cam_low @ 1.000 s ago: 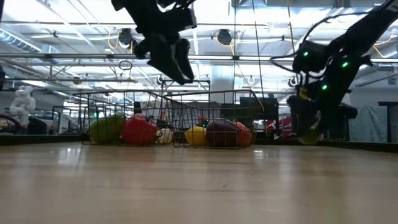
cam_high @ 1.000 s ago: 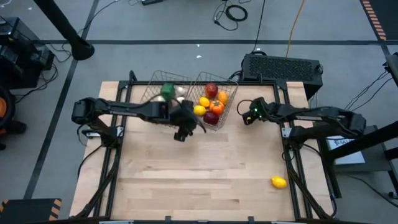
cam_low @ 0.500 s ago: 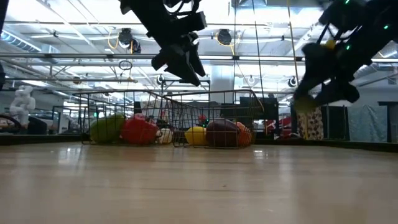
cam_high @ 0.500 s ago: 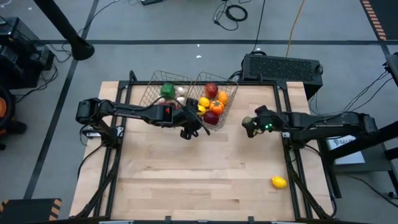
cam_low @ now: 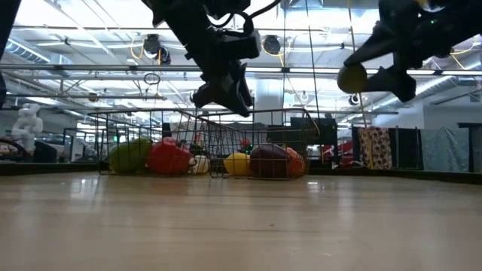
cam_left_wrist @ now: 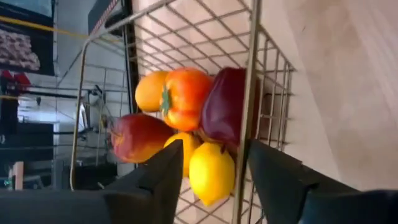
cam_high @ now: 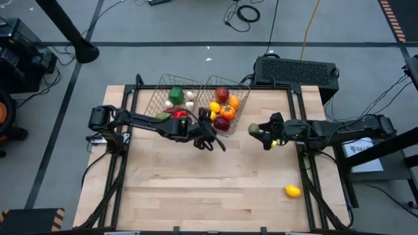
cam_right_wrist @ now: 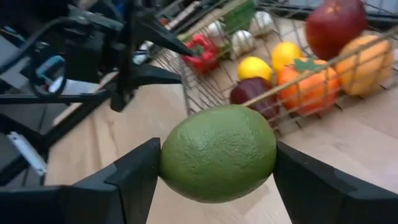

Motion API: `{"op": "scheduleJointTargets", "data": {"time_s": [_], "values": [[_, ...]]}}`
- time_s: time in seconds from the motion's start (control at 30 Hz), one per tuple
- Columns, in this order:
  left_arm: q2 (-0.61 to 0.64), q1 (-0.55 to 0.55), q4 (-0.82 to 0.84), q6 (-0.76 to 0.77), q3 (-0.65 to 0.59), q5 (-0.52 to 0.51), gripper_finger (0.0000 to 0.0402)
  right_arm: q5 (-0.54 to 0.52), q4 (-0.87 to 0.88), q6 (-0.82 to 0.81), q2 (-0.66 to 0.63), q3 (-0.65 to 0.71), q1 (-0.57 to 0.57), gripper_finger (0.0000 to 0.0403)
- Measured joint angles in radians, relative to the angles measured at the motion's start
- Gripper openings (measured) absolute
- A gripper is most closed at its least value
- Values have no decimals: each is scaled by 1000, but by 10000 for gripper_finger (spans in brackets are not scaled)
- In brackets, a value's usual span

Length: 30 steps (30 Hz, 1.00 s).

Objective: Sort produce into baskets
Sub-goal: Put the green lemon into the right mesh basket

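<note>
Right wrist view tells most of it — the right gripper (cam_right_wrist: 217,163) has a green lime-looking fruit (cam_right_wrist: 217,153) pinched between its two fingers, one finger on each side, long axis running across from finger to finger. It's bumpy-skinned, dull green, oval, and fills the whole gap. Seen from above, that gripper (cam_high: 264,136) hangs over bare desk (cam_high: 196,189) with the nearer basket (cam_high: 225,108) lying off to its left and a bit further back, so the carry has to head that way. That basket already holds a red apple, an orange, a yellow lemon (cam_high: 213,107) and a dark red one; its twin (cam_high: 171,101) sits touching it, with a green pepper, garlic and a red pepper (cam_high: 181,115) inside.

The left gripper (cam_high: 208,134) hovers just at the front corner of the fruit basket — fingers partly apart with nothing between them, only looking in through the mesh. So the right arm has the fruit, though the left sits closer to the baskets and could end up in the way.

One more lemon (cam_high: 292,191) lies alone near the front right of the desk, well apart from everything
</note>
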<state>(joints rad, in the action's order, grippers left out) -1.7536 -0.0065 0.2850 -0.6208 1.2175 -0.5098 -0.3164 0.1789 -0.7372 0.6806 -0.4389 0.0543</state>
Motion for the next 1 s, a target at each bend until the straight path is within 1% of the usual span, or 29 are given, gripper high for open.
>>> {"op": "scheduleJointTargets", "data": {"time_s": [0.2, 0.3, 0.37, 0.47, 0.57, 0.67, 0.83, 0.87, 0.93, 1.0], "values": [[-5, -3, -19, -14, 0, 7, 113, 0, -57, 26, -2, 0, 24, 274], [-6, -2, -24, -15, 0, 46, 78, 0, -71, 38, -2, 0, 27, 274], [-11, 1, -48, -23, 0, 68, 58, 1, -94, 48, -2, 0, 27, 274], [-14, 3, -65, -48, 0, 75, 36, 2, -125, 64, -2, -2, 26, 274], [-13, 9, -89, -63, 0, 96, 26, 3, -131, 74, -2, -15, 26, 274], [-12, 9, -105, -76, 0, 97, 24, 4, -156, 101, -2, -24, 27, 274], [-31, 19, -151, -76, 0, 137, 24, 5, -180, 132, -2, -39, 27, 274], [-35, 19, -157, -77, 0, 134, 24, 4, -180, 135, -2, -41, 27, 274], [-37, 14, -162, -79, 0, 91, 24, 5, -183, 143, -2, -41, 27, 274], [-16, -5, -123, -59, 0, 52, 24, 8, -182, 149, -2, -41, 28, 274]]}}
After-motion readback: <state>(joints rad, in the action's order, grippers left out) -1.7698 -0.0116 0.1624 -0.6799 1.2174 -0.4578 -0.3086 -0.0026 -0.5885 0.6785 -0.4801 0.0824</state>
